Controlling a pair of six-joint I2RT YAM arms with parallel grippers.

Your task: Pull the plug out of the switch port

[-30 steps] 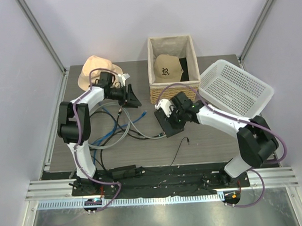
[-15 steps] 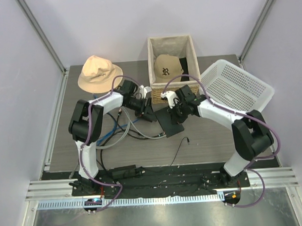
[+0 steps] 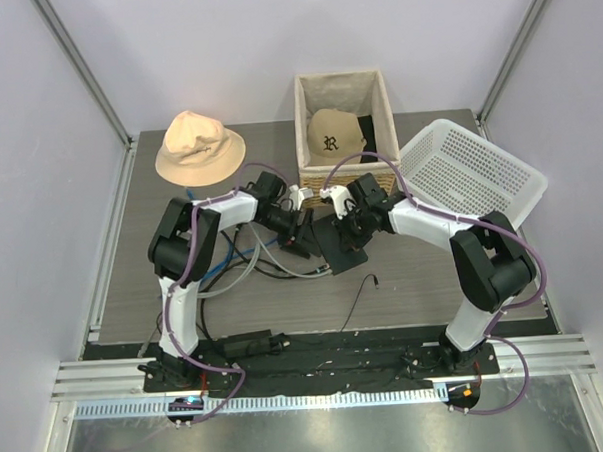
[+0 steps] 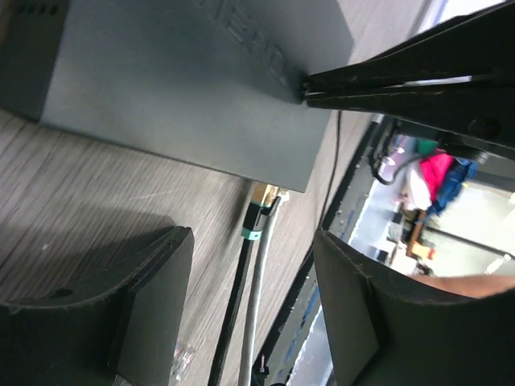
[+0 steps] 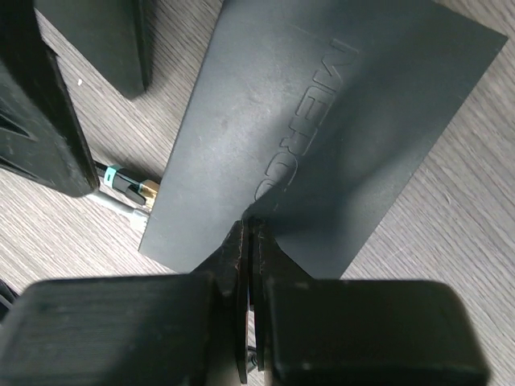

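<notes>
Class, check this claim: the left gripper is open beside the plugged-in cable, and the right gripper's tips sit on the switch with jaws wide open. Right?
Not quite: the right gripper is shut, its tips on the switch, as the right wrist view shows. The left gripper is open beside the plugged-in cable.

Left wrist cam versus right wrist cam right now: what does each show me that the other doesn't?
Left wrist only: the long run of black and grey cables back from the plug, seen through the gap between the left gripper's open fingers. Right wrist only: the switch's edge opposite the plug, with tabletop beyond it. Both: the plug seated in the switch's edge, and the right gripper shut, tips against the switch's top.
</notes>
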